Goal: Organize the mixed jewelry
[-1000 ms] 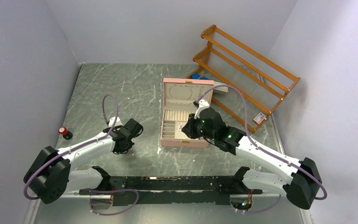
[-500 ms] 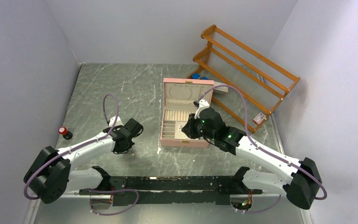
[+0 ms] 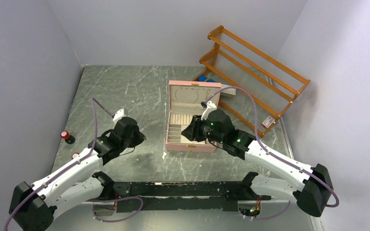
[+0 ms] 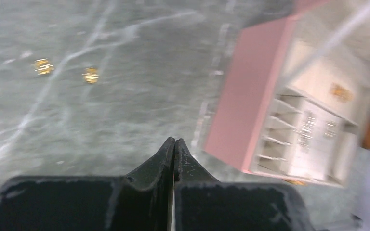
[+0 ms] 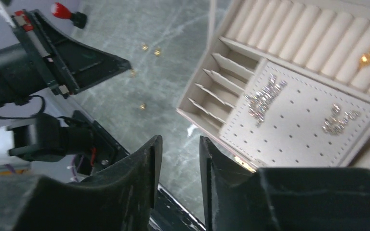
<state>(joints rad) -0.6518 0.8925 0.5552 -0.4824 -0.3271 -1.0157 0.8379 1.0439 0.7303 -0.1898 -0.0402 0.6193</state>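
Jewelry (image 5: 142, 106), small gold pieces, lies scattered on open worktop (image 3: 139, 91) near its front edge, left of the pink box (image 3: 178, 146). Left claw (image 4: 174, 142) is together beside it; right claw (image 5: 177, 144) hangs apart over the box's near edge.

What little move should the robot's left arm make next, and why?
Probably carry the left end effector across to the open pink jewelry box. Its jaws are pressed shut above the table, perhaps on a tiny piece too small to see. Loose gold pieces wait on the table.
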